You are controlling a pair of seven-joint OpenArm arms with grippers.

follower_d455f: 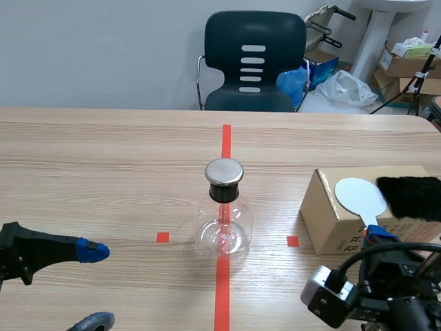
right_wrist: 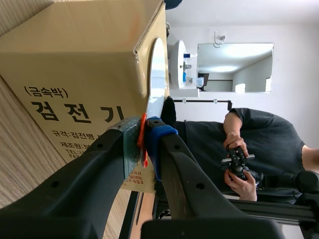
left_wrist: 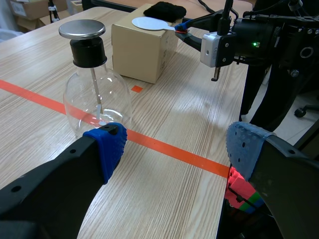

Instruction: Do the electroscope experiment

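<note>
The paddle (follower_d455f: 360,195) could slip or twist when it is lifted, because the right gripper (right_wrist: 143,135) only has its thin orange handle, right at the fingertips. A big swing could also knock over the flask (follower_d455f: 224,210), which stands in the middle of the table.

The right gripper is pinched tight on that handle. The paddle lies on the box (follower_d455f: 331,224), just beside the fur (follower_d455f: 412,197). The left gripper (left_wrist: 174,149) hovers above the table at the front left, well away from the flask, fingers wide apart, holding nothing.
</note>
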